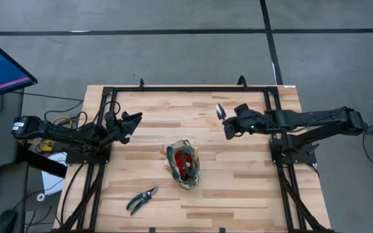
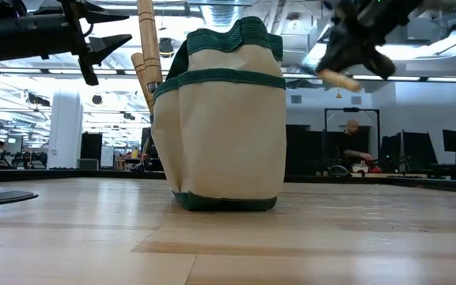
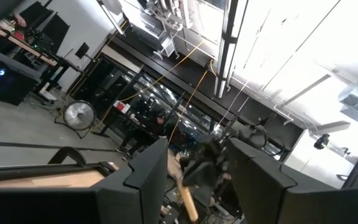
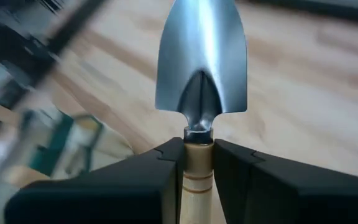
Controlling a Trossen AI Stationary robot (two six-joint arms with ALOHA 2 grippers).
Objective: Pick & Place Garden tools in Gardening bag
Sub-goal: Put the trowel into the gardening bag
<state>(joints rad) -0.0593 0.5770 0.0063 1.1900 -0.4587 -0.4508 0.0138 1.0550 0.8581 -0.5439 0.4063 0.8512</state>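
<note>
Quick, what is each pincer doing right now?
Left pincer: open, empty.
Right pincer: shut on the silver-bladed, wooden-handled trowel.

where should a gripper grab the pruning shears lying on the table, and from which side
The pruning shears lie flat near the front edge of the table, apart from the gardening bag. Probably best to come straight down from above and close across the two dark handles, near the pivot; they look like the thickest part. The left gripper is nearer and open; the right gripper holds a trowel.

The gardening bag (image 1: 184,164) sits mid-surface (image 1: 238,188); the shears (image 1: 142,200) lie at its 8 o'clock, the held trowel (image 1: 220,111) at 1 o'clock.
</note>
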